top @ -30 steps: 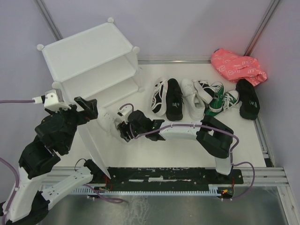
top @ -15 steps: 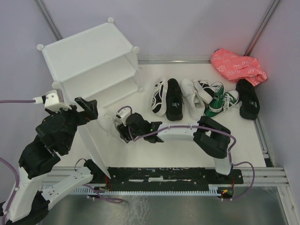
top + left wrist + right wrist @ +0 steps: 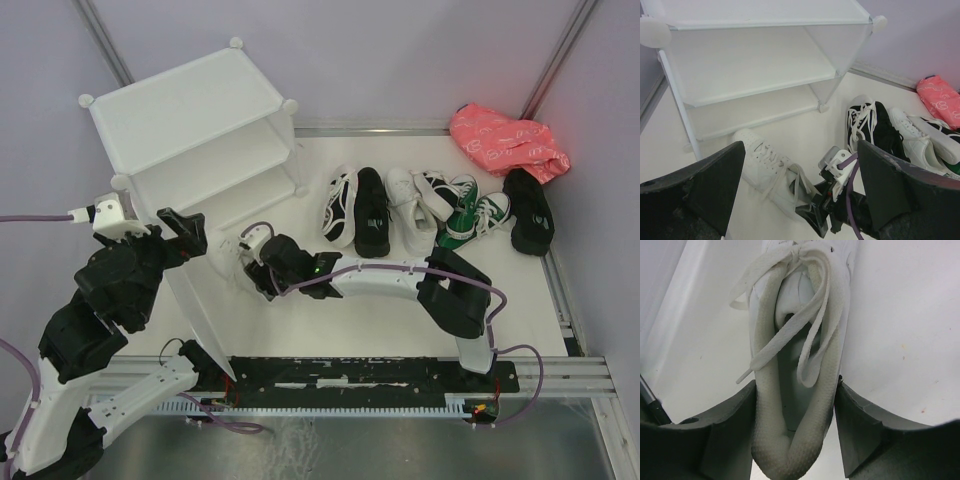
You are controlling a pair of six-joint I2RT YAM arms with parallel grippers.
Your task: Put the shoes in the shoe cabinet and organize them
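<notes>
The white shoe cabinet (image 3: pixel 190 110) (image 3: pixel 755 55) stands at the back left, its shelves bare. A white sneaker (image 3: pixel 228 258) (image 3: pixel 762 162) (image 3: pixel 800 340) lies on the table in front of it, toe toward the lower shelf. My right gripper (image 3: pixel 262 272) (image 3: pixel 826 210) (image 3: pixel 796 405) is partly open at its heel, its pads on either side of the collar. My left gripper (image 3: pixel 172 235) (image 3: pixel 799 150) hangs open above the table left of the sneaker, holding nothing. The other shoes (image 3: pixel 372 210) lie in a row at the middle right: black sneakers, a white sneaker (image 3: pixel 410 205), green sneakers (image 3: pixel 475 215), a plain black shoe (image 3: pixel 528 210).
The cabinet's door panel (image 3: pixel 195 310) stands swung out toward the near edge, beside the left arm. A pink bag (image 3: pixel 508 140) (image 3: pixel 940 97) lies in the back right corner. Metal rails edge the table at the back and right.
My right gripper has turned a little; the white sneaker has stayed about where it was. The left arm has stayed still.
</notes>
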